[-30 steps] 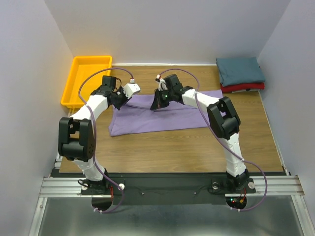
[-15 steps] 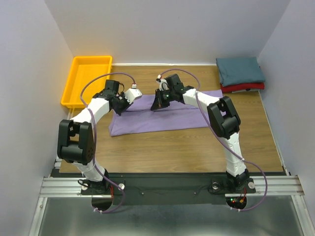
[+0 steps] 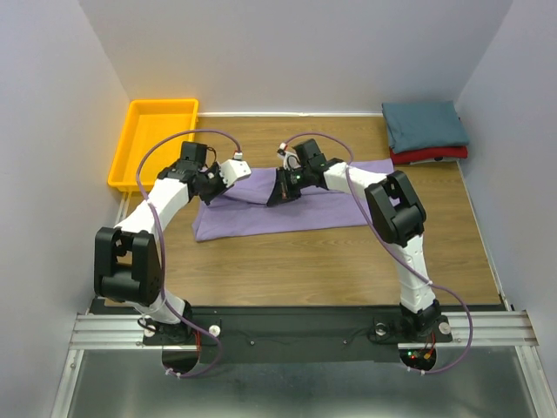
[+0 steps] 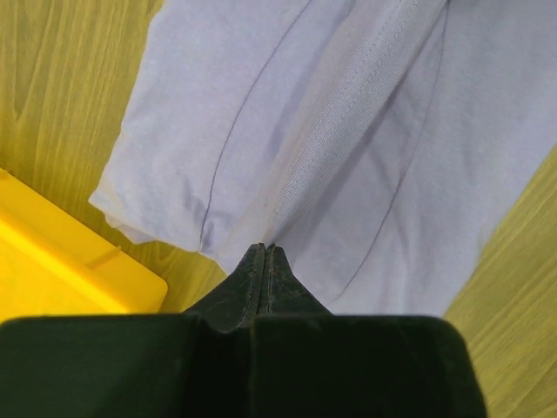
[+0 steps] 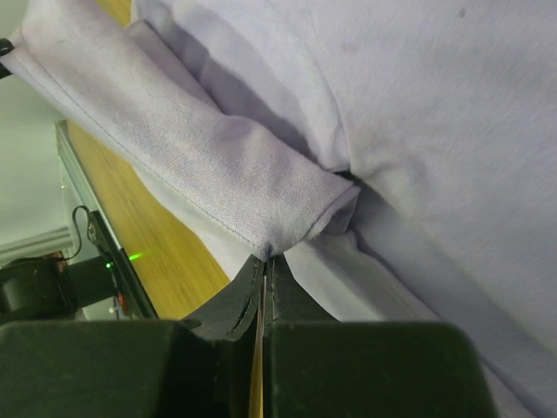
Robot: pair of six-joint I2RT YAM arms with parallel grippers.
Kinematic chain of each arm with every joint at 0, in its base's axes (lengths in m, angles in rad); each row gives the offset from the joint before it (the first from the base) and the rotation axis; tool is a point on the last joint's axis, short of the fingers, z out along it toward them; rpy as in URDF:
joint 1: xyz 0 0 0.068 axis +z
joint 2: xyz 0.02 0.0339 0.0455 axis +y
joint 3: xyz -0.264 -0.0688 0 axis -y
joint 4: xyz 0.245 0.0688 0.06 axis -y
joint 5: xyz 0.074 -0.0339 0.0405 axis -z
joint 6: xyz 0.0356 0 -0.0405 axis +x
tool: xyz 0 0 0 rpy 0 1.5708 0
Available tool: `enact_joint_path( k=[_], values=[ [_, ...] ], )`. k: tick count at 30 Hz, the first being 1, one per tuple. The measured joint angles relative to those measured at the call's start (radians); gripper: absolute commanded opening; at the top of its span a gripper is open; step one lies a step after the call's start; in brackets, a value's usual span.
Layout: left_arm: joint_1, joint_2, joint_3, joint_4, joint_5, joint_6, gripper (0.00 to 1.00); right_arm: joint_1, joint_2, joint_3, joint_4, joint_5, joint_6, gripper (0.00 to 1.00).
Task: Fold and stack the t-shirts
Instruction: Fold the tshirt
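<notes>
**Lavender t-shirt (image 3: 287, 216): cloth gathered for the fold**

Lies spread across the middle of the table (image 3: 305, 261), long side running from 9 to 3 o'clock. Held along a raised fold over the middle of the cloth by both tools.

- Left gripper (image 4: 264, 254): closed tight, pinching cloth at a stitched seam near the 10 o'clock corner.
- Right gripper (image 5: 264, 261): closed tight, nipping a doubled corner of fabric near the middle of the cloth.

Change over the last second:

- Left gripper: shifted slightly toward 6 o'clock.
- Right gripper: shifted slightly toward 6 o'clock.
- Result: slack bunched into a raised ridge between the two tools.

Reads as the start of a lengthwise fold, ready to carry the raised fold toward 6 o'clock. Not yet folded over; not yet stacked.

Surroundings:

- Teal t-shirt (image 3: 424, 124), folded, resting on the folded red t-shirt (image 3: 431, 155) at 2 o'clock, well apart from the work.
- Yellow tray (image 3: 122, 152) at 10 o'clock, close beside the left-hand corner of the cloth.

Cautions:

- Keep the left arm and its cable off the tray wall.
- Pull the ridge taut before laying down; otherwise likely to set a crease.
</notes>
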Motion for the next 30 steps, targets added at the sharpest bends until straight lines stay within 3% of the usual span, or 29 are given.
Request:
enact_joint_path(
  k=[10, 12, 13, 17, 24, 30],
  values=[
    [0.0, -0.023, -0.079, -0.093, 0.007, 0.083, 0.0, 0.02, -0.024, -0.071, 0.014, -0.039, 0.003, 0.03],
    [0.0, -0.023, -0.089, -0.1, 0.01, 0.086, 0.04, 0.026, -0.024, -0.09, 0.01, -0.043, 0.003, 0.14],
    [0.0, -0.023, -0.098, -0.104, 0.013, 0.088, 0.06, 0.029, -0.024, -0.098, 0.01, -0.046, 0.004, 0.25],
    [0.001, -0.018, -0.11, -0.14, 0.018, 0.093, 0.32, 0.031, -0.028, -0.114, 0.002, -0.048, -0.008, 0.44],
    [0.004, -0.019, -0.11, -0.164, 0.049, 0.067, 0.34, 0.026, -0.095, -0.114, -0.022, -0.022, -0.045, 0.4],
    [0.008, -0.019, -0.092, -0.169, 0.085, 0.021, 0.33, 0.019, -0.153, -0.092, -0.042, -0.005, -0.085, 0.29]
  ],
)
